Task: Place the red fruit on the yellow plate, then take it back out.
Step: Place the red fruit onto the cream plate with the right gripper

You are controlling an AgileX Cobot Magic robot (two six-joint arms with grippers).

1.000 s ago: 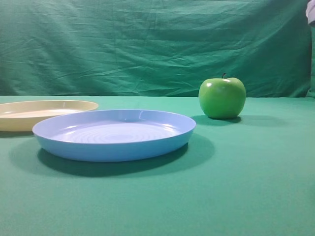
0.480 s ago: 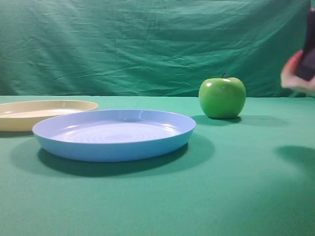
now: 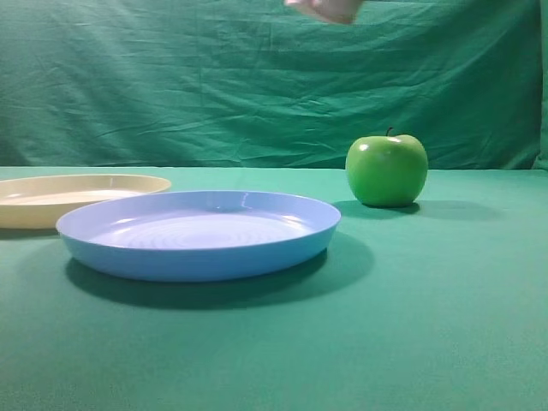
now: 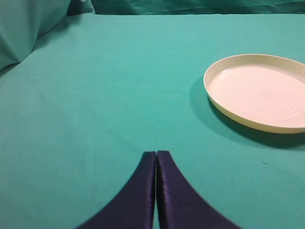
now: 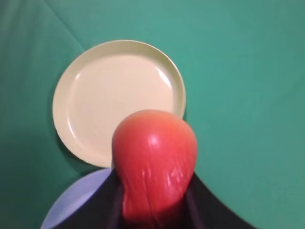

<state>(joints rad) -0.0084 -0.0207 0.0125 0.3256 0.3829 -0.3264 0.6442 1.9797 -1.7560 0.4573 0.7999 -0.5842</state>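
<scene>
The left gripper (image 4: 156, 160) hangs over the green cloth (image 4: 95, 86), its dark fingers (image 4: 143, 191) pressed together with nothing between them. The yellow plate (image 4: 238, 117) lies bare, well right of it

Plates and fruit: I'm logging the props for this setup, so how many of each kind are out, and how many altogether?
Plates: 2, the yellow plate and the blue plate.
Fruit: 2, the green apple on the cloth and the red fruit held in the right gripper.
Total: 4
</scene>
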